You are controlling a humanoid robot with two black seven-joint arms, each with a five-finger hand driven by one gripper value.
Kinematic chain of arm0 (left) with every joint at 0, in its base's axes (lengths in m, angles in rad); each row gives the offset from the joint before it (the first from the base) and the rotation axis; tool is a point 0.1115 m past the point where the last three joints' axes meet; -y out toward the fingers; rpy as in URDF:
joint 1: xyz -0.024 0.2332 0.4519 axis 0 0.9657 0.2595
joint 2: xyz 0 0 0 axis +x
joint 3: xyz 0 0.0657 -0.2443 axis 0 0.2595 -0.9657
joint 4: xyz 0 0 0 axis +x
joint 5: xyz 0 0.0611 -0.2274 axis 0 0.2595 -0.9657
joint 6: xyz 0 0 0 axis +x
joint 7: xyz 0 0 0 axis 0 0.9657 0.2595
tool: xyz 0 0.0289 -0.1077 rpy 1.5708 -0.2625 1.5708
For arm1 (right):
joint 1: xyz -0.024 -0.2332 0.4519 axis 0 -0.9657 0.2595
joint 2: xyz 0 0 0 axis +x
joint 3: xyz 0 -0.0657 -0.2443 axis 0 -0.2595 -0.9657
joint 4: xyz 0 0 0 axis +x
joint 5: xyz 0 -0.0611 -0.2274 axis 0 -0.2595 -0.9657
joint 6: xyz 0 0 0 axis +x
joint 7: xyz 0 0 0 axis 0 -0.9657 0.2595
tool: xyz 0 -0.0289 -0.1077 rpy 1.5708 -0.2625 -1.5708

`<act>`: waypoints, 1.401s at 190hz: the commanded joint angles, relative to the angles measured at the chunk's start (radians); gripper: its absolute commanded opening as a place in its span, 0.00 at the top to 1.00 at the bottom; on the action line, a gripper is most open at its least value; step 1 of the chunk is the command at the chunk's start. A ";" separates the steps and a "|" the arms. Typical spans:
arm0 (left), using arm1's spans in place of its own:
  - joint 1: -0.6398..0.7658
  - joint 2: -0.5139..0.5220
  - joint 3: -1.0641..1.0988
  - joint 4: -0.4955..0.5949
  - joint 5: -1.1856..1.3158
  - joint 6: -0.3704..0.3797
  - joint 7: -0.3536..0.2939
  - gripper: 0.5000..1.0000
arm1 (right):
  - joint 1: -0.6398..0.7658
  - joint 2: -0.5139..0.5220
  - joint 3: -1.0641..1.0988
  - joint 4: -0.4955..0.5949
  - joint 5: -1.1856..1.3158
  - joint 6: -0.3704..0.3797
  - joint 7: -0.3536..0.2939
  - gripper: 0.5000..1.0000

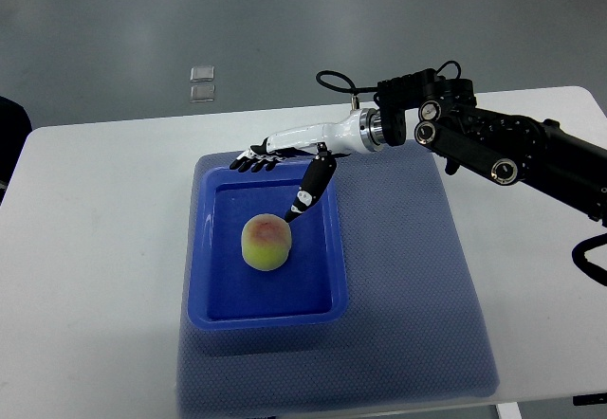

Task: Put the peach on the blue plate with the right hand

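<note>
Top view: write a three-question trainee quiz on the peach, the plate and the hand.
1. True or false: the peach lies inside the blue plate.
2. The right hand is: A) gripping the peach, B) open above the plate's far rim, C) out of view.
3. Fill in: the plate sits on a blue ___ over the white table.

Key: 1 true; 2 B; 3 mat.

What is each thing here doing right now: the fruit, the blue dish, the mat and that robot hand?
peach: resting upright inside the blue plate, not gripped.
blue plate: flat on the mat, holding only the peach.
blue mat: spread flat on the white table.
right hand: open above the plate's far rim, fingers stretched out, thumb pointing down toward the peach.
</note>
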 commanded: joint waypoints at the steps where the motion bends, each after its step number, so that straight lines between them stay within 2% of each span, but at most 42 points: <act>1: 0.000 0.000 0.000 -0.005 0.000 0.000 0.000 0.00 | -0.025 -0.010 0.060 -0.001 0.089 0.001 -0.001 0.14; 46: 0.000 0.000 0.002 -0.008 0.001 -0.002 0.000 0.00 | -0.131 -0.054 0.182 -0.012 0.236 0.001 -0.037 0.14; 49: 0.000 0.000 0.002 -0.008 0.001 -0.002 0.000 0.00 | -0.177 -0.061 0.239 -0.016 0.319 0.001 -0.063 0.14; 72: 0.000 0.000 0.002 -0.008 0.001 -0.002 0.000 0.00 | -0.270 -0.100 0.310 -0.018 0.517 0.001 -0.107 0.14; 110: -0.001 0.000 0.005 -0.010 0.001 -0.003 0.000 0.00 | -0.347 -0.119 0.314 -0.036 0.720 -0.042 -0.112 0.14; 128: -0.003 0.000 0.005 -0.011 0.003 -0.003 0.000 0.00 | -0.382 -0.107 0.314 -0.108 0.871 -0.056 -0.112 0.14; 165: -0.003 0.000 0.003 -0.010 0.001 -0.003 0.000 0.00 | -0.402 -0.099 0.313 -0.173 1.064 -0.055 -0.115 0.14; 223: -0.003 0.000 0.003 -0.010 0.001 -0.003 0.000 0.00 | -0.396 -0.024 0.317 -0.288 1.088 -0.056 -0.107 0.14; 266: -0.003 0.000 0.003 -0.020 0.001 -0.005 -0.001 0.00 | -0.405 -0.016 0.298 -0.288 1.086 -0.052 -0.102 0.14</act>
